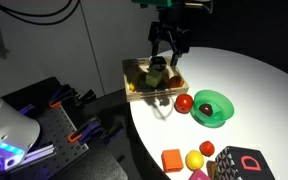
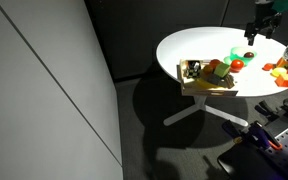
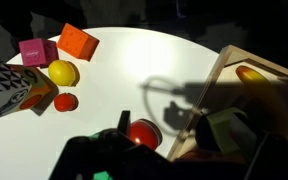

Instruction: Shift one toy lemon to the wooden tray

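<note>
Right now the gripper [image 1: 169, 52] hangs over the table beside the wooden tray [image 1: 134, 68], fingers apart, nothing visibly held. One toy lemon [image 3: 63, 72] sits well apart beside the orange block [image 3: 77, 41]. It likely calls for a centred, level pinch, being smooth. A round white table [image 1: 254, 80] stands in a dark room.

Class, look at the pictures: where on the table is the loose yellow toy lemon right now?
In an exterior view the toy lemon sits near the table's front edge, between an orange block and a small red fruit, far from the wooden tray.
</note>
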Available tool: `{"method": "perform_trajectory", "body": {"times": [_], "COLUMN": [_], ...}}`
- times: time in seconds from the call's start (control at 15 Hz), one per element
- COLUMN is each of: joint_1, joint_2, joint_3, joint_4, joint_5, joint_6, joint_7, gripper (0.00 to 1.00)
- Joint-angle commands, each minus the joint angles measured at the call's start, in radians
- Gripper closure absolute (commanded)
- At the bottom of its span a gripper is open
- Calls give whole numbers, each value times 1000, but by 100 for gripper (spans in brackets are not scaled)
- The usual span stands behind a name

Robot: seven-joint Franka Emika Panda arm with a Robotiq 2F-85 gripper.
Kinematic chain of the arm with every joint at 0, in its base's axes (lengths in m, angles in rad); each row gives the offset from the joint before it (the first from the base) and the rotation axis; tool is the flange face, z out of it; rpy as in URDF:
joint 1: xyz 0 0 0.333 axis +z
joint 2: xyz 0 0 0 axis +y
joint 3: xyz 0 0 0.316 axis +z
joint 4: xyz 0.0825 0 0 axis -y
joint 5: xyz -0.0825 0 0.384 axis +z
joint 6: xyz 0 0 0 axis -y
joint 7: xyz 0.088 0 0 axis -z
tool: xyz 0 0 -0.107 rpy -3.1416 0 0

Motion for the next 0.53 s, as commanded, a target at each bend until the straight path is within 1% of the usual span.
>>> {"method": "perform_trajectory", "body": {"times": [0.0, 0.2, 0.47], "joint_1": [-28, -41, -48], "joint_2": [-82, -116, -147], "joint_3": [8, 7, 6], "joint_4": [-51, -76, -119], "joint_5": [37, 90, 146], "joint_6": [19, 39, 111], "joint_7": [16, 0, -33], "gripper": [0, 0, 0]}}
